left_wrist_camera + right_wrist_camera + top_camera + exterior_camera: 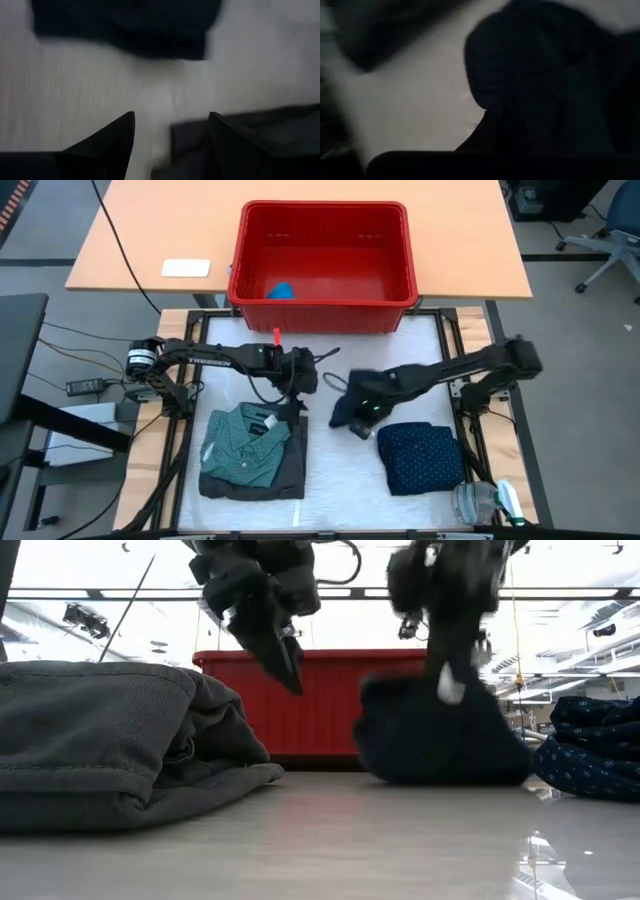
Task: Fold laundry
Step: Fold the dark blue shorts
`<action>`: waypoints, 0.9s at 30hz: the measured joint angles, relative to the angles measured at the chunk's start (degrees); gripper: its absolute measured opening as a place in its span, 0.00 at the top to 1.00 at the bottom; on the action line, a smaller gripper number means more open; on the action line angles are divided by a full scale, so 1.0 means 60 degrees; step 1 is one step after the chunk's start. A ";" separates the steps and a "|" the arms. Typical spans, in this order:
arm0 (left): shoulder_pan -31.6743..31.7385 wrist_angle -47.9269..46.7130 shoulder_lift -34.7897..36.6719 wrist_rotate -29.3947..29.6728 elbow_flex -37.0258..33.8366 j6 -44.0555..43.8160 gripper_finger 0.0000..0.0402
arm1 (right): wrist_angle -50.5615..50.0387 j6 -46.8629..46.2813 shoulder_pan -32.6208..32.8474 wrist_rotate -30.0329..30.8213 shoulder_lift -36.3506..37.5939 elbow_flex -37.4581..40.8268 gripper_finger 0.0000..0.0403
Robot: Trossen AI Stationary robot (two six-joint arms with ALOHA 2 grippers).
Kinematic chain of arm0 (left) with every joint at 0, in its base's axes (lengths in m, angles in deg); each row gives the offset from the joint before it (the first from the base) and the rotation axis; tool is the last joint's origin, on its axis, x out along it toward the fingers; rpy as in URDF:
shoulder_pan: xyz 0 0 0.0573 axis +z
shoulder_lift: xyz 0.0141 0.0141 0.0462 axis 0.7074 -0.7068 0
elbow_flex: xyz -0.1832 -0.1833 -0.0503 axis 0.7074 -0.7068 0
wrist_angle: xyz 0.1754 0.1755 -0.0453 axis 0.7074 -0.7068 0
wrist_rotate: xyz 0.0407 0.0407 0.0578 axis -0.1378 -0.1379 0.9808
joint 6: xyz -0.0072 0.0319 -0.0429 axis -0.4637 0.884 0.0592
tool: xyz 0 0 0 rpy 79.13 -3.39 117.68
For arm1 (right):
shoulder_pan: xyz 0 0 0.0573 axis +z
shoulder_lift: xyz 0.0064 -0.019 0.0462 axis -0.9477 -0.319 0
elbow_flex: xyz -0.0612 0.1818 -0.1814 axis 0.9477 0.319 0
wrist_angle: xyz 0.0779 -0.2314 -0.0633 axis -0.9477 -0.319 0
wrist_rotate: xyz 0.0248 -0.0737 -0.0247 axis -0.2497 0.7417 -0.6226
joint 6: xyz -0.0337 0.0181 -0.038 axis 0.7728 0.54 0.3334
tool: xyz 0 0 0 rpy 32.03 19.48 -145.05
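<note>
The right gripper [358,418] is closed on the dark garment [440,735], bunched mid-table. The left gripper [297,398] hangs open and empty just beside the teal shirt [243,442].

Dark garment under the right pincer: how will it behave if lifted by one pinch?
Probably floppy: the dark garment lies in a slumped, bunched heap, so it would drape and unfurl. Likely light, being thin cloth. The right pincer is shut on it; a single pinch may gather only some layers.

Basket [322,255] behind the mat. Shirt [245,442] on another folded piece [290,470], left. Bunched garment [350,412] centre; folded dotted piece [422,457] right.
</note>
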 joint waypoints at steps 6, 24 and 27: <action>-0.0375 0.1655 0.0000 -0.0869 0.0000 0.0843 0.36 | 0.0284 0.1460 -0.0040 -0.1446 0.2360 -0.0004 0.97; -0.0875 0.5262 0.1256 0.0506 0.0015 0.3115 0.36 | 0.0963 0.1678 -0.1355 -0.2522 0.4516 -0.0001 0.97; -0.0926 0.5469 0.1234 0.0174 0.0014 0.3034 0.36 | 0.1307 0.1636 -0.1609 -0.2583 0.4503 -0.0001 0.98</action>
